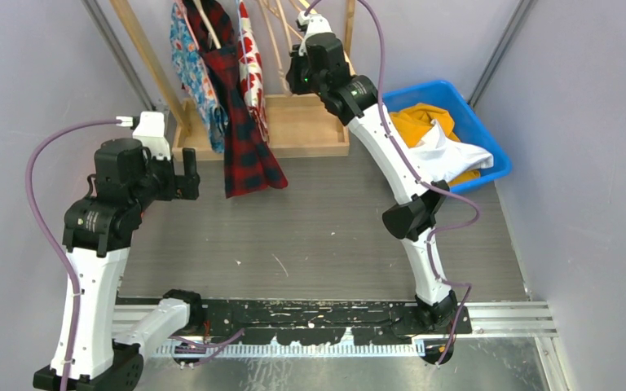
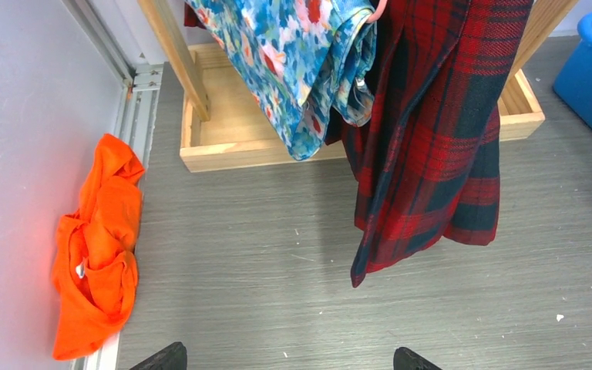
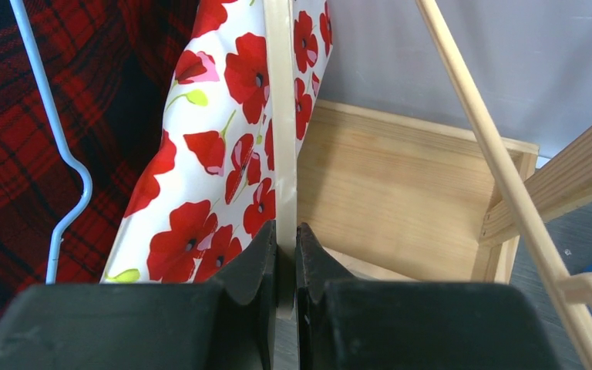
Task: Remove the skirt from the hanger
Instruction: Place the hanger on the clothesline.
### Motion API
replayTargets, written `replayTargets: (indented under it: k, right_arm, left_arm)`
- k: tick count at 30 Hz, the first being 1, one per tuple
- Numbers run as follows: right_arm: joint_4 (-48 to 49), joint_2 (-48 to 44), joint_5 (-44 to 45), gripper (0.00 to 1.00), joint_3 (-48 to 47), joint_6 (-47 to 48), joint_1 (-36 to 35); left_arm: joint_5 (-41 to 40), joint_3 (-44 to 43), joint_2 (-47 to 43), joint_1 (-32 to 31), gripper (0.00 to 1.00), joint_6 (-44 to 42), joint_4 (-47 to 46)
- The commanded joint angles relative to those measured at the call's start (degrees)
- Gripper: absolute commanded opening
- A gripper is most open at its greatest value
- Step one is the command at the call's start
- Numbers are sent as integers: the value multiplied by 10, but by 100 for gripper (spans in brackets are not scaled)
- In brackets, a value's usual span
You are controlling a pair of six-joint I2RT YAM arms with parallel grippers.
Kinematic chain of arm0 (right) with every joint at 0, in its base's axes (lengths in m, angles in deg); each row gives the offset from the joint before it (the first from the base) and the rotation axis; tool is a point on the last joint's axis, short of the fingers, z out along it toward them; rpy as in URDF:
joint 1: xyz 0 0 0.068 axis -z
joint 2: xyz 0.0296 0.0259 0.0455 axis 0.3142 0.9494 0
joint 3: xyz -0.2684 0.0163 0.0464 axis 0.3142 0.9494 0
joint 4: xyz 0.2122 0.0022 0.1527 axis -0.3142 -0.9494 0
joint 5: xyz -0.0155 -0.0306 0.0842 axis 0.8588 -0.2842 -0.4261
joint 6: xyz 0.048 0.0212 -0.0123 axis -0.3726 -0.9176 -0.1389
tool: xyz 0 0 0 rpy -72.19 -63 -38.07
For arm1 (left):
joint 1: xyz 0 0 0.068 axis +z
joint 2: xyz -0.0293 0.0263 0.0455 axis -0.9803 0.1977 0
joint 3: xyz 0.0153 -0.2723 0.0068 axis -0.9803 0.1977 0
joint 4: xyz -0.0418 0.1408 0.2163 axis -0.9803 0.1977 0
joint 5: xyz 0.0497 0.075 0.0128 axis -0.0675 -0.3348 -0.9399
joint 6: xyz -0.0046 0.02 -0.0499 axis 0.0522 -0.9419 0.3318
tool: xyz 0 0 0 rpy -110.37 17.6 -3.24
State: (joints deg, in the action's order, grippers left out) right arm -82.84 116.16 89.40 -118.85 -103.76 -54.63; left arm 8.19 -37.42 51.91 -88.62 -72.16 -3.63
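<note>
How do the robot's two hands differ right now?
The left gripper is wide open and holds nothing. The right gripper is shut on a pale wooden strip, apparently a hanger. The left gripper is held up high, back from the clothes rack. The right gripper is raised among the hanging clothes, beside the poppy-print cloth. Both are black, two-fingered and point toward the rack.

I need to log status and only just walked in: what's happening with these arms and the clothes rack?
The right gripper is shut on a pale wooden hanger beside the poppy-print cloth, up at the wooden rack. The left gripper is open and empty, hovering in front of the red plaid garment. The skirt is already off.
</note>
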Motion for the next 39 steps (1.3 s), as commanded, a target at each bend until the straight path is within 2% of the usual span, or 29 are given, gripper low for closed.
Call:
replayTargets:
  k: [1,17,31,39]
  right_arm:
    - [51,-17,-14,1,-5,-16,5]
    - [37,-55,-23,1,37,-10,5]
    - [53,-40,-25,1,-40,-9,2]
    - [83,-3,-60,5,-74,-16,2]
  left_arm:
    - [-13,-5,-5,-1,99,2,0]
    - [-16,6,-10,-2,99,1,-4]
    - [-15,-2,-10,-2,99,0,-2]
    - [-21,-9,-10,-2,99,2,14]
